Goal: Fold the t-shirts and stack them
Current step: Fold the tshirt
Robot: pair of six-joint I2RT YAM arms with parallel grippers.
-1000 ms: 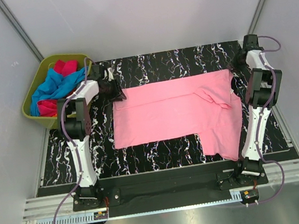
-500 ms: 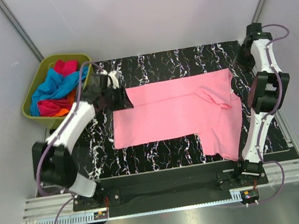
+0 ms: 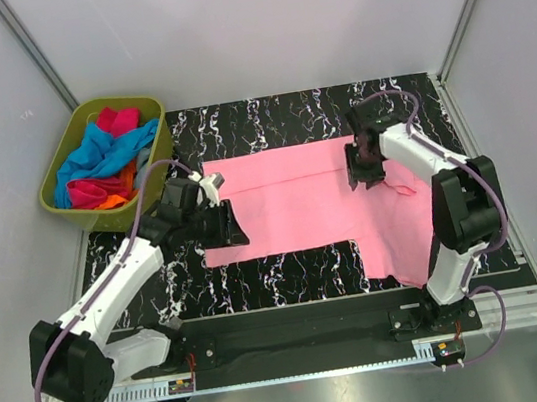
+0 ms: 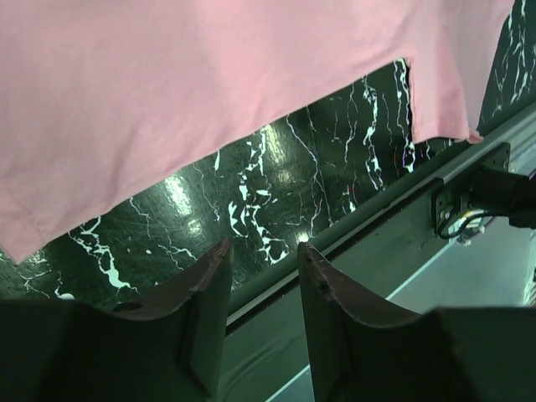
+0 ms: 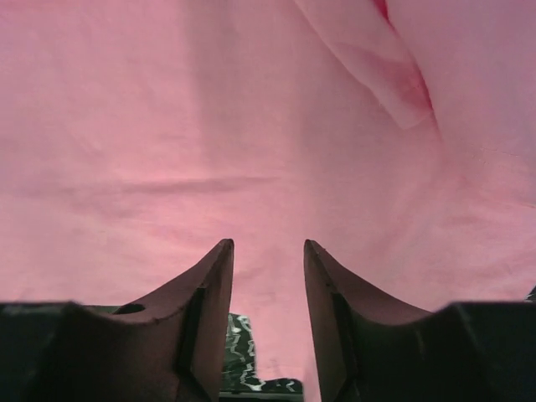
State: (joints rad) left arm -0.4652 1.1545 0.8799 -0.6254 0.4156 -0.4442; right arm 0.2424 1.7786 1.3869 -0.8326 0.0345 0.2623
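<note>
The light pink t-shirt (image 3: 309, 200) lies spread flat on the black marbled table (image 3: 280, 275), one sleeve hanging toward the front right. It fills the right wrist view (image 5: 251, 126) and the top of the left wrist view (image 4: 209, 75). My left gripper (image 3: 229, 229) is open and empty above the shirt's left edge, near its front left corner. My right gripper (image 3: 360, 169) is open and empty above the shirt's right half, by the folded collar. The other t-shirts, blue (image 3: 100, 155), magenta (image 3: 117, 117) and orange (image 3: 101, 194), lie heaped in the bin.
The olive-green plastic bin (image 3: 63, 146) stands off the table's far left corner. Grey walls close in the sides and back. A metal rail (image 3: 290, 344) runs along the front edge, also seen in the left wrist view (image 4: 368, 243).
The right arm has swung in from the table's far right corner. The left gripper moved forward to the shirt's left edge. The right gripper moved left over the shirt's right half. The shirt has not moved.
</note>
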